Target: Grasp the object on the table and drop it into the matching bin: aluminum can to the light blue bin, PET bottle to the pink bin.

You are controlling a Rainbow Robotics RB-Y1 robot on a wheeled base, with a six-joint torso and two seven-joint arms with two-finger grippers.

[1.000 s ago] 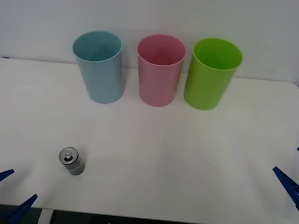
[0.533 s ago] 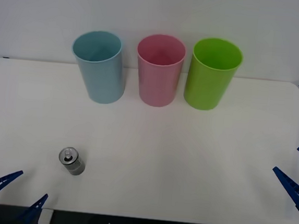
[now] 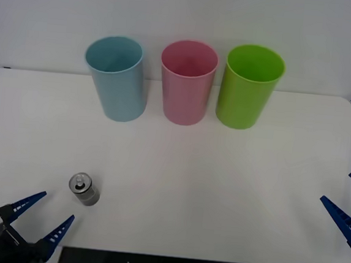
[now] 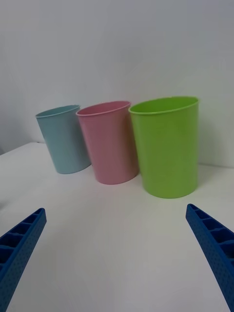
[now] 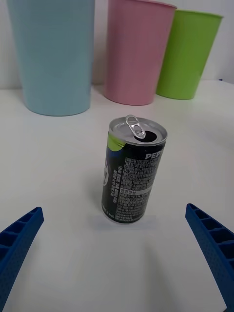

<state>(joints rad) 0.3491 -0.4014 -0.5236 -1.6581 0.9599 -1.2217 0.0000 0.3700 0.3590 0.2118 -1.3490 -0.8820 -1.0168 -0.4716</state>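
Observation:
A small dark aluminum can (image 3: 84, 189) with a shiny opened pull-tab top stands upright on the white table (image 3: 207, 190) near its front left. My left gripper (image 3: 45, 217) is open just short of the can at the table's front left edge; in the left wrist view the can (image 5: 132, 176) stands centred ahead of the spread fingers. The light blue bin (image 3: 115, 77) stands at the back left, the pink bin (image 3: 187, 81) beside it. My right gripper (image 3: 348, 205) hangs open at the table's right edge.
A lime green bin (image 3: 249, 86) stands to the right of the pink one, and all three bins line the table's far edge in front of a white wall. In the right wrist view the green bin (image 4: 167, 146) is nearest.
My left gripper has moved to the right and forward along the front edge, coming closer to the can. The can, the bins and the right arm have not moved.

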